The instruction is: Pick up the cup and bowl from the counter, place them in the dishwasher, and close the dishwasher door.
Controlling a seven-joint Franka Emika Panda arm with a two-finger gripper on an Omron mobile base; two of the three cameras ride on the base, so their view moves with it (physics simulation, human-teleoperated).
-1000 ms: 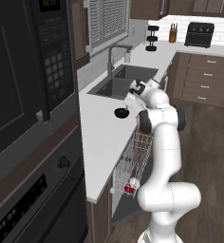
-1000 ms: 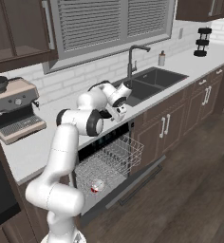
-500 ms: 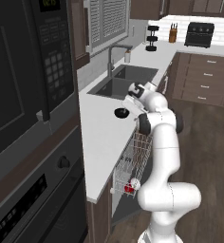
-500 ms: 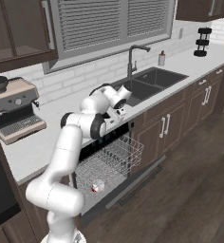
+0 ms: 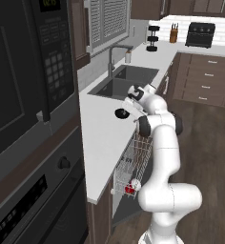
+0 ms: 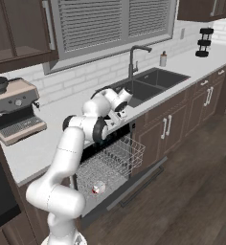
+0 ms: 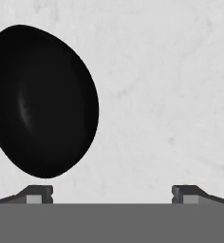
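Hand view: hand [image 7: 112, 192] released, fingertips spread wide above white worktop [image 7: 171, 95]; glossy black round bowl [image 7: 40, 99] lies near one fingertip.

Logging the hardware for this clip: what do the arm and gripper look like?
A glossy white arm of rounded tubular links with dark joint rings, on a bulbous white base. The gripper has two small dark fingertips with pale grey pads. No cables or markings are visible.
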